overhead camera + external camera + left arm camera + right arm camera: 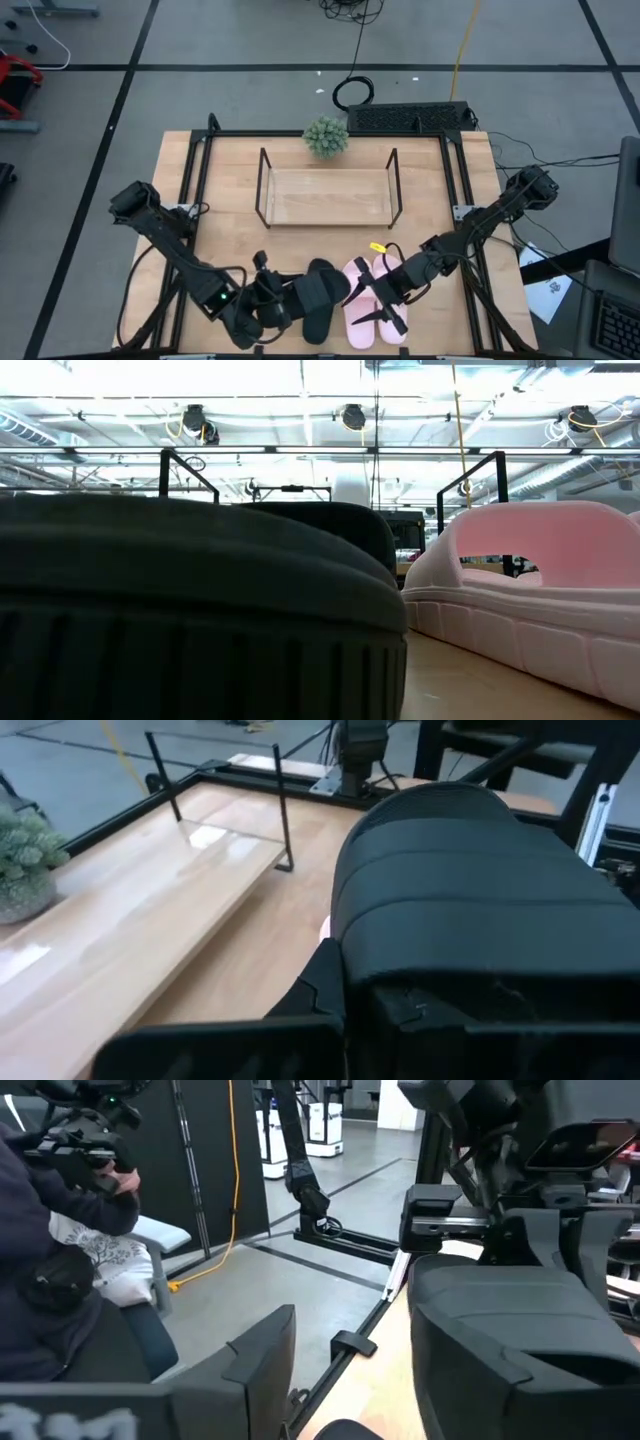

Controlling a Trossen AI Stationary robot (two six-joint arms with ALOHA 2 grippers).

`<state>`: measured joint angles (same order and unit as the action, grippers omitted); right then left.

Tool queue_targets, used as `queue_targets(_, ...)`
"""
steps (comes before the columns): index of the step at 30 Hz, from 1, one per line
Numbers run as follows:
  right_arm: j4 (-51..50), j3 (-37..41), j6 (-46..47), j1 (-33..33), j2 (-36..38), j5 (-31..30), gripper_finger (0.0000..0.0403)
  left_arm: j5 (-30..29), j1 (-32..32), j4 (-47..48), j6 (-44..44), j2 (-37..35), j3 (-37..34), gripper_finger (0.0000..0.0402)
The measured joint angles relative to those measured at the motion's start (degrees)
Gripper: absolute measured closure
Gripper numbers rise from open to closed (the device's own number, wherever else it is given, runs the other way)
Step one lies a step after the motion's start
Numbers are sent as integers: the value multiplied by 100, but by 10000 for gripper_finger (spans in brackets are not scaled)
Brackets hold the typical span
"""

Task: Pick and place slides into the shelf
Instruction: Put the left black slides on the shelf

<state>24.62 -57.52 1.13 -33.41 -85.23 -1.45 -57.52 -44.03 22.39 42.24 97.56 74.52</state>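
Note:
Of two black slides, one lies near the table's near edge. It (320, 298) lies free on its sole; the other (283, 305) is up at my left gripper (266, 300), and its wide strap (470, 890) fills the left wrist view. The pink pair (362, 305) (388, 272) rests on its soles just to the right, and one pink slide shows in the low view (540, 590). My right gripper (388, 315) hovers open over the pink pair, its fingers (262, 1355) wide apart. The shelf (328, 195) stands mid-table with nothing on its wooden board (150, 910). My left gripper is shut on the nearer black slide at its strap. One finger (312, 988) lies against the strap's outer side (345, 935); the strap hides the other finger. It comes in high from the table's left. The slide is lifted.
A small potted plant (326, 136) stands behind the shelf at the far edge. A black frame (200, 200) runs around the table. A yellow tag (377, 246) hangs at my right gripper. A person (60, 1250) sits beside the table. Bare wood lies between shelf and slides.

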Motion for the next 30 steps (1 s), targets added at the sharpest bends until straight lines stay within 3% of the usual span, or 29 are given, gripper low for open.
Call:
queue_targets(8,-209,0,251,317,2,-11,204,29,46,-782,-941,7,-2,402)
queue_targets(30,-233,-2,429,256,2,0,204,-91,433,-747,-1362,-105,-7,402)
